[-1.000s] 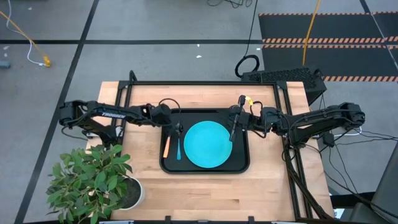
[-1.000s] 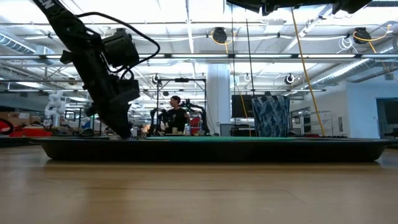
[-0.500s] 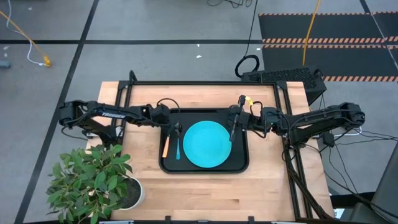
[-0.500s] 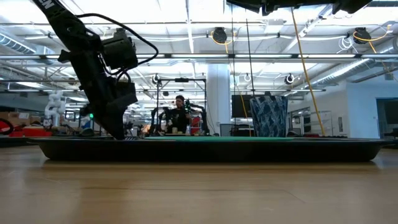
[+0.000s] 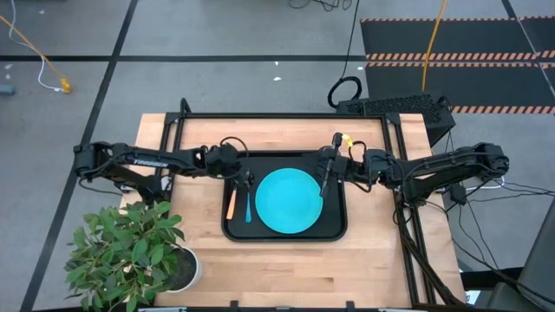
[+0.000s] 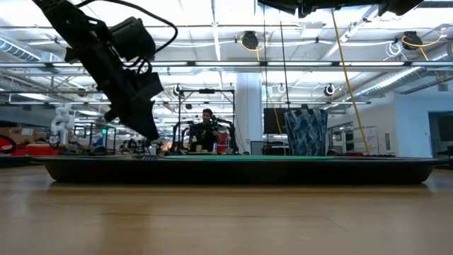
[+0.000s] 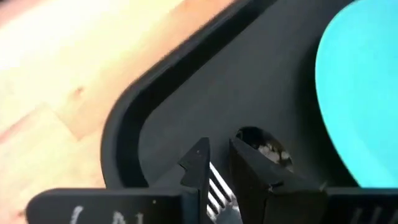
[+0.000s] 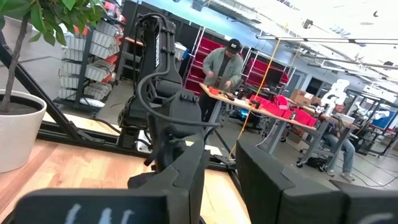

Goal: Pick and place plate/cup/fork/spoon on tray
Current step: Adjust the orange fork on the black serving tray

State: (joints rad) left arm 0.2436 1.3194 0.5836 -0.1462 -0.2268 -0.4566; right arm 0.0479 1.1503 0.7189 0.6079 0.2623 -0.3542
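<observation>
Large black rectangular tray w/ raised rim (image 5: 286,232) sits mid-table on the pale wood tabletop (image 5: 286,269). Round flat turquoise-blue plate (image 5: 290,201) lies inside it, centre-right. Slim fork w/ orange handle (image 5: 231,204) and slim spoon w/ light blue handle (image 5: 249,206) lie side by side in the tray's left part, fork nearer the left rim, spoon between fork and plate; both run roughly parallel, bowl/tines ends pointing to the far side. Small blue-grey patterned tumbler cup stands in the tray's right part.

Left gripper (image 5: 246,179) hangs over the tray's far-left area, just above the utensils' far ends. Low view: it's (image 6: 145,120) lifted off the tray (image 6: 233,170), tilted, not touching. Left wrist view: fingers (image 7: 194,169) close together w/ only a narrow gap, nothing pinched; silvery fork tines (image 7: 217,185) show beneath the gap, spoon's dark shiny bowl (image 7: 264,144) just beside, plate edge (image 7: 360,87) near, tray rim (image 7: 124,124) curving round the corner.

Right gripper (image 5: 328,173) waits over the tray's far-right part, by the plate's edge. Right wrist view: its fingers (image 8: 186,174) stand a little apart, holding nothing; the other arm shows beyond.

Green leafy plant in white pot (image 5: 130,251) at table's near-left corner. A person (image 8: 222,65) stands at a workbench in the room behind.
</observation>
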